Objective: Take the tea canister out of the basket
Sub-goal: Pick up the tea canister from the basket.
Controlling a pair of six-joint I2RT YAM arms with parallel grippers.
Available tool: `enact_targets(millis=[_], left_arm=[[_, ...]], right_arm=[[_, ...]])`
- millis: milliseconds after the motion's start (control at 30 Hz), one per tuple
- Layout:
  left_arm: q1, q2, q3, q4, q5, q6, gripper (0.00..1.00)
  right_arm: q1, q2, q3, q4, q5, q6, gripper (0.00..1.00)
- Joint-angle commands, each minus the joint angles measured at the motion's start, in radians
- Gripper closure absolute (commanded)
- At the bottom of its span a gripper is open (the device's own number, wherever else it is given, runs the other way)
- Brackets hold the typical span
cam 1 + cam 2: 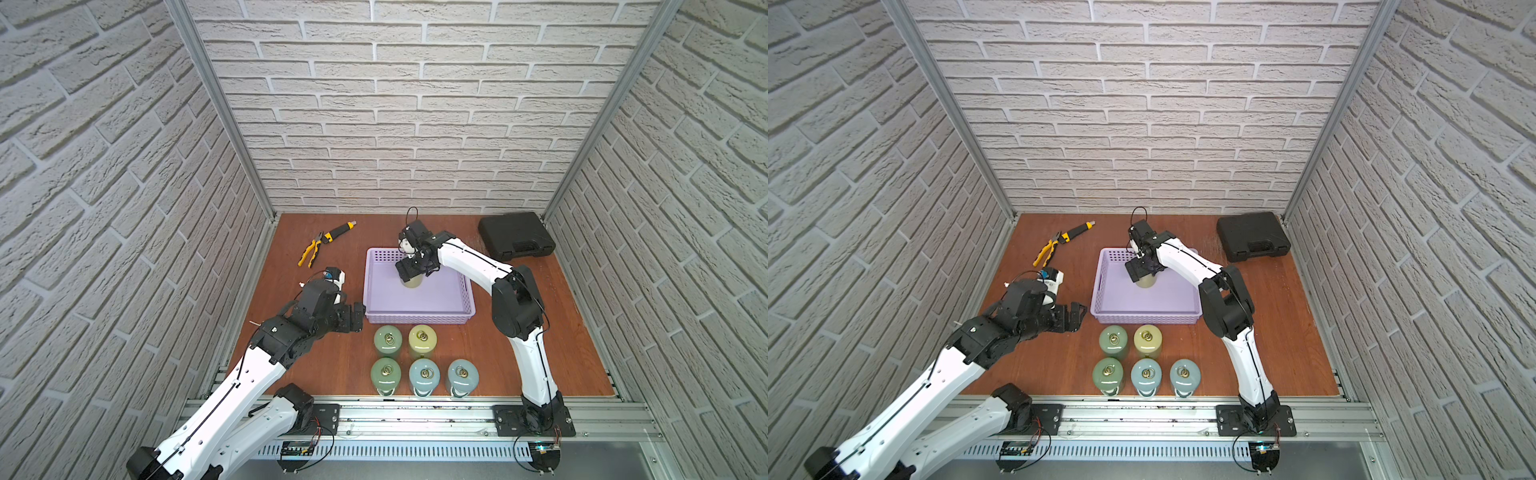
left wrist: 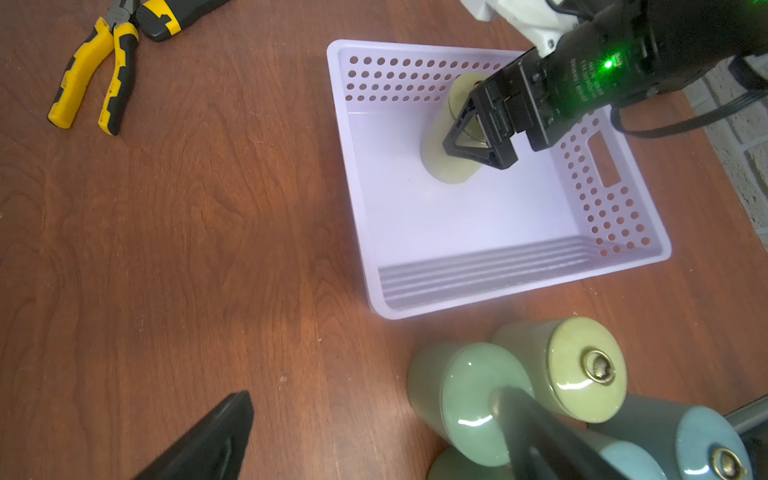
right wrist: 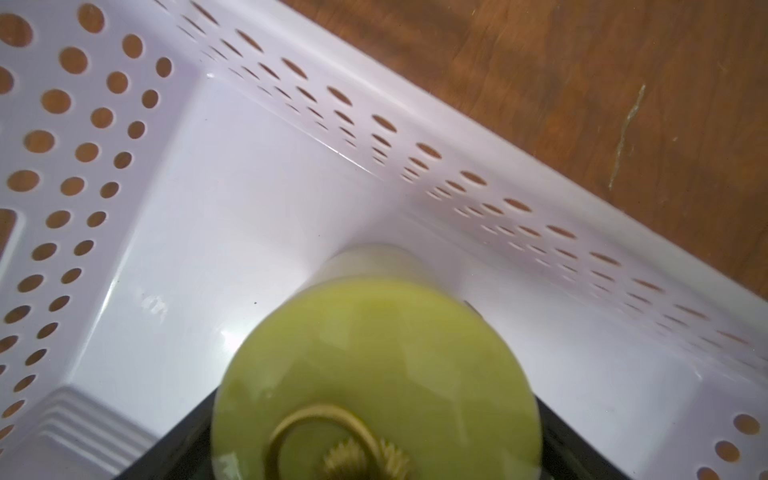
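Straddling the canister [image 2: 434,143], upright in the basket [image 2: 486,266] by its far wall, with right jaws, grip unclear; left jaws wide open outside the basket. Grasp step; next, firm squeeze and straight lift over the rim.

We see smooth lavender plastic in the basket [image 2: 415,79], its floor faintly shiny. The tea canister [image 3: 374,357] looks like glazed ceramic, glossy yellow-green, with a brassy metal ring [image 3: 320,410] on its lid. The table [image 2: 166,249] is reddish wood grain with a dull sheen. The black case [image 1: 515,235] looks like matt plastic; the walls [image 1: 415,124], rough brick texture
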Motion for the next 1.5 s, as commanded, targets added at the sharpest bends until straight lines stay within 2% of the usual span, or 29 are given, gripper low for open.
enact_targets(millis=[0, 133, 233, 400, 967, 1467], left_arm=[[0.007, -0.005, -0.007, 0.037, -0.017, 0.006, 0.02], [0.007, -0.008, -0.008, 0.035, -0.019, 0.006, 0.02], [0.007, -0.011, -0.008, 0.035, -0.019, 0.003, 0.02], [0.006, -0.017, -0.009, 0.037, -0.021, 0.004, 0.02], [0.007, -0.052, -0.042, 0.076, -0.051, -0.011, 0.02], [0.007, -0.058, -0.048, 0.081, -0.015, 0.009, 0.02]], right_arm=[[-0.005, 0.004, 0.028, -0.003, -0.009, 0.012, 0.12], [-0.007, 0.006, 0.031, -0.006, -0.006, 0.018, 0.23], [-0.008, 0.006, 0.037, -0.016, 0.000, 0.022, 0.35], [-0.009, -0.008, 0.041, -0.019, 0.002, 0.025, 0.42], [-0.009, -0.119, 0.054, -0.074, 0.037, 0.014, 0.46], [-0.006, -0.313, -0.081, -0.075, 0.053, 0.040, 0.47]])
